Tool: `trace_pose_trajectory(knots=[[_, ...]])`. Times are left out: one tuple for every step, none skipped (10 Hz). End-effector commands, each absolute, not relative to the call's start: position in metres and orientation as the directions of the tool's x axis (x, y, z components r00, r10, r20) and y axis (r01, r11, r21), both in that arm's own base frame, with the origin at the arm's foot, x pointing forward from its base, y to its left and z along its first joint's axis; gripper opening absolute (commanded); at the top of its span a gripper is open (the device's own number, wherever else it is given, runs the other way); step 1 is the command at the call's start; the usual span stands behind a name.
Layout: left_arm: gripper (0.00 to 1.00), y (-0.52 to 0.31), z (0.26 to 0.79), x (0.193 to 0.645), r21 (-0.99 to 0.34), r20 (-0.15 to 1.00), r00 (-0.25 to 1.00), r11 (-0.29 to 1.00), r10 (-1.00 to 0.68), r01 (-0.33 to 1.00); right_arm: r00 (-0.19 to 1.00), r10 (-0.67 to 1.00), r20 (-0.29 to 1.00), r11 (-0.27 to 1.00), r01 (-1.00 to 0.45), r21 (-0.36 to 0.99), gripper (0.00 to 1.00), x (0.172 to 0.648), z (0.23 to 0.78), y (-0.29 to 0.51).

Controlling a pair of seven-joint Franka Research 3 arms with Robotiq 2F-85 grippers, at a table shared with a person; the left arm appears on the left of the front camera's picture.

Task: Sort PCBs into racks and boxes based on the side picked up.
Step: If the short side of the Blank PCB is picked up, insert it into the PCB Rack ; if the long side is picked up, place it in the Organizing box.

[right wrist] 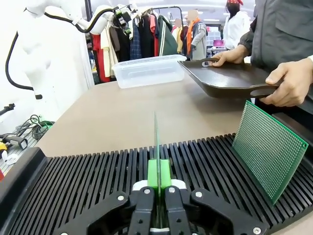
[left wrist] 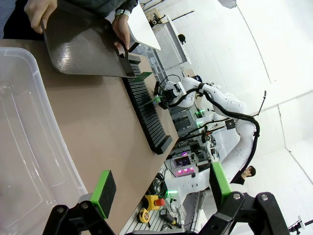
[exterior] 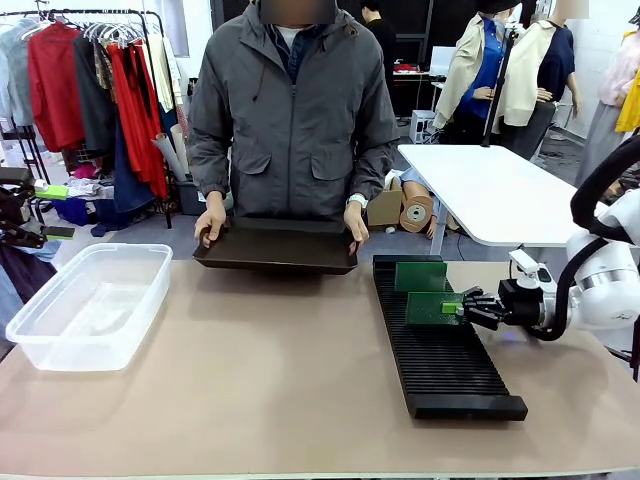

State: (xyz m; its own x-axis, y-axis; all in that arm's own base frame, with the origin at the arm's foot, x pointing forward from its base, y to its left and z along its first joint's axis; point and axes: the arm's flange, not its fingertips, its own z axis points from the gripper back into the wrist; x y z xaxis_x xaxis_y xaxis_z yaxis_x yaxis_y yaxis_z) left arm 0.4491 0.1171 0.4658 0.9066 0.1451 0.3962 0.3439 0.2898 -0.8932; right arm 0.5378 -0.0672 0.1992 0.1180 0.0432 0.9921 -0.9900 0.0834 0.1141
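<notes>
While the clear box [exterior: 88, 305] is sitting at the table's left edge, the left gripper [left wrist: 161, 193] is hovering above it with jaws spread and empty. Toward the right edge, the right gripper [exterior: 466, 308] is clamping a PCB [exterior: 434, 308] over the black rack [exterior: 440, 360], behind which the person's hands [exterior: 210, 220] are gripping a black tray [exterior: 276, 247].

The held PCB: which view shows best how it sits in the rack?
Right wrist view: the right gripper holds the PCB upright, edge-on, over the rack slots. Front view shows its green face above the rack. Left wrist view shows it tiny and far off.
</notes>
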Motion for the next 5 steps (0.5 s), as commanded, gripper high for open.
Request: trace_pose_trajectory(knots=[[1.0,0.1173,0.4674,0.4484,-0.896,0.388,0.91,0.29,0.148,0.335,0.145,0.149,0.978,0.126,-0.984,0.127,0.0,0.5513,0.1734,-0.0662],[1.0,0.1173,0.4674,0.4484,-0.896,0.388,0.91,0.29,0.148,0.335,0.15,0.15,0.977,0.125,-0.983,0.131,0.0,0.5527,0.1718,-0.0649],[1.0,0.1173,0.4674,0.4484,-0.896,0.388,0.91,0.29,0.148,0.335,0.153,0.153,0.976,0.119,-0.984,0.136,0.0,0.5526,0.1717,-0.0635],[1.0,0.1173,0.4674,0.4484,-0.896,0.388,0.91,0.29,0.148,0.335,0.152,0.151,0.977,0.12,-0.984,0.135,0.0,0.553,0.1729,-0.063],[1.0,0.1173,0.4674,0.4484,-0.896,0.388,0.91,0.29,0.148,0.335,0.143,0.143,0.979,0.128,-0.984,0.125,0.03,0.5538,0.1768,-0.0626]])
